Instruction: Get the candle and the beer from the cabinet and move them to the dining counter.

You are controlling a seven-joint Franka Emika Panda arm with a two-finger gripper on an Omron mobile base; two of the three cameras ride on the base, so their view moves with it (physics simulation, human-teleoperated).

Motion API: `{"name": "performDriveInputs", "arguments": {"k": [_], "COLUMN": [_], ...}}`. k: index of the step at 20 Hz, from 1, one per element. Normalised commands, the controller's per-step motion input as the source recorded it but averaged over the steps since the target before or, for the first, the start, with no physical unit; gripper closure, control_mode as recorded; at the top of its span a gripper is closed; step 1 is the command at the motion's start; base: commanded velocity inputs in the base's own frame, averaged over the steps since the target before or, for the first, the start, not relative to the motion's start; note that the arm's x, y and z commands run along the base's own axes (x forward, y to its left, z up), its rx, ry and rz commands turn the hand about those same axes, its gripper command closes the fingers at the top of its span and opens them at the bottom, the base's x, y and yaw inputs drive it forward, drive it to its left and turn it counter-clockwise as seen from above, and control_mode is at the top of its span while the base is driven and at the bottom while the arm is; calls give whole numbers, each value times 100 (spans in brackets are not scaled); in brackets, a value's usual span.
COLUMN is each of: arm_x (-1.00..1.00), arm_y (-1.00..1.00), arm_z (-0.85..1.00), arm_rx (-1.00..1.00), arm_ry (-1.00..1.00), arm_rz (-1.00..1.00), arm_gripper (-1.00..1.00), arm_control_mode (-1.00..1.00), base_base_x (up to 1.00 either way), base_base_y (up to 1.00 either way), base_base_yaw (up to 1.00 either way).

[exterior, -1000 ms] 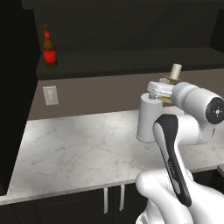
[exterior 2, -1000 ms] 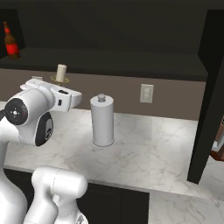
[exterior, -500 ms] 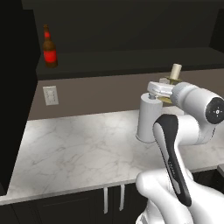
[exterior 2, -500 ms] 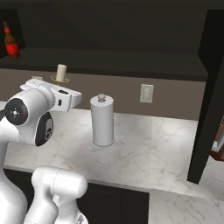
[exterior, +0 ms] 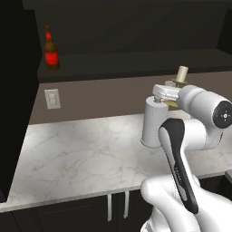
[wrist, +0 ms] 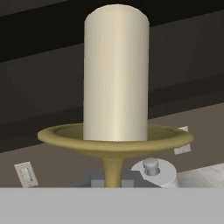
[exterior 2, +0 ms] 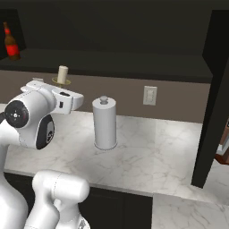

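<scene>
1. Holding the short cream-white candle on its yellowish-brass holder (wrist: 114,87) upright is the job now: in the hand view the stem runs down at 6 o'clock between the closed fingers of the two-finger gripper (wrist: 113,181), so I judge it clamped on the stem below the dish.
2. Keeping the wrist level should matter most, since the candle sits loose-looking on a wide dish and a tilt could tip it.
3. Swinging wide of the white cylindrical paper-towel roll with its knob (exterior 2: 104,123) seems wise; it stands on the narrow white-grey marble worktop (exterior: 77,158) just at 4 o'clock of the candle (exterior 2: 62,74) in the right base view.
4. Lifted clear of the shelf, the candle (exterior: 181,74) sits above the white hand at 2 o'clock in the left base view; the dining counter isn't visible, so the base will likely have to drive.
5. Farther back, the small dark brown glass beer bottle with red label (exterior: 51,49) stands on the open shelf of the black upper cabinet (exterior 2: 134,62), at 10 o'clock, well apart from the arm.
6. Count: one candle, one bottle, one towel roll, two white wall outlet plates.
</scene>
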Motion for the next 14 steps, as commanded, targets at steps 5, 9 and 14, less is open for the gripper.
{"name": "performDriveInputs", "arguments": {"k": [5, 9, 14], "arm_x": [0, 0, 0], "arm_y": [0, 0, 0], "arm_z": [0, 0, 0], "arm_rx": [0, 0, 0], "arm_ry": [0, 0, 0], "arm_rz": [0, 0, 0], "arm_gripper": [100, 100, 100], "arm_control_mode": [100, 100, 100], "base_base_x": [-31, -39, -40], "base_base_y": [15, 36, 24], "base_base_yaw": [-1, -4, -14]}}
